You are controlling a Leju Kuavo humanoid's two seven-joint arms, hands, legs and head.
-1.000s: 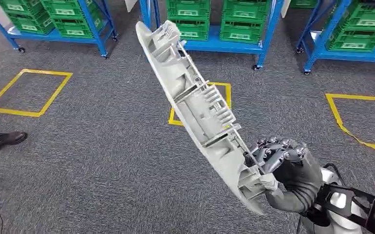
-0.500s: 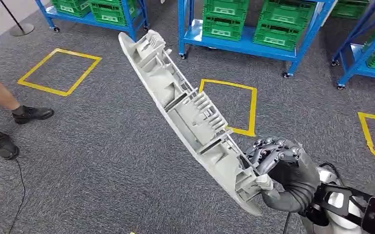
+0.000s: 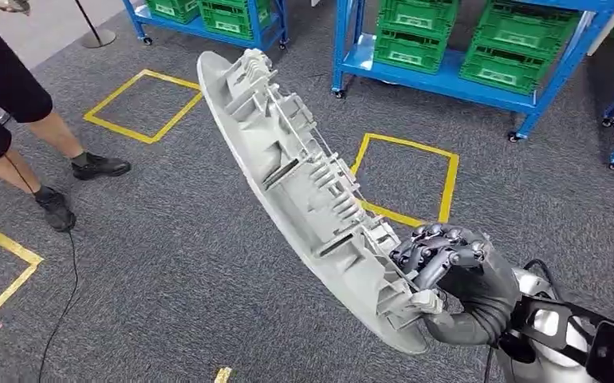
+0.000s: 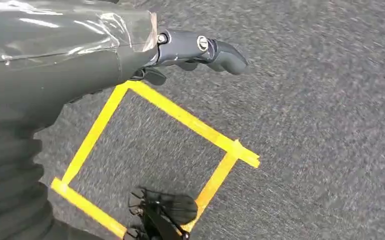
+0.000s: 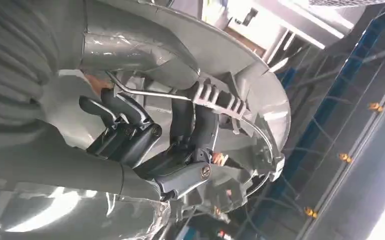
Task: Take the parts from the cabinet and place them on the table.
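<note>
A long pale grey moulded plastic part (image 3: 304, 183), ribbed on its inner side, slants up and to the left across the head view, high above the carpet. My right hand (image 3: 455, 275) grips its lower end, fingers curled over the ribs and a thin metal rod. The right wrist view shows the same hand (image 5: 180, 145) clamped round the part (image 5: 250, 100) from close behind. My left hand (image 4: 105, 55) hangs over the floor holding nothing, its fingers (image 4: 220, 50) stretched out.
Blue wheeled racks with green crates (image 3: 447, 48) stand along the far side. Yellow tape squares (image 3: 403, 179) mark the grey carpet. A person in dark shorts (image 3: 17, 120) stands at the left, with a black cable (image 3: 61, 295) on the floor nearby.
The whole view has swung to the left, so racks and tape squares slid right and the person came further into view. My right hand keeps the same grip on the part.
</note>
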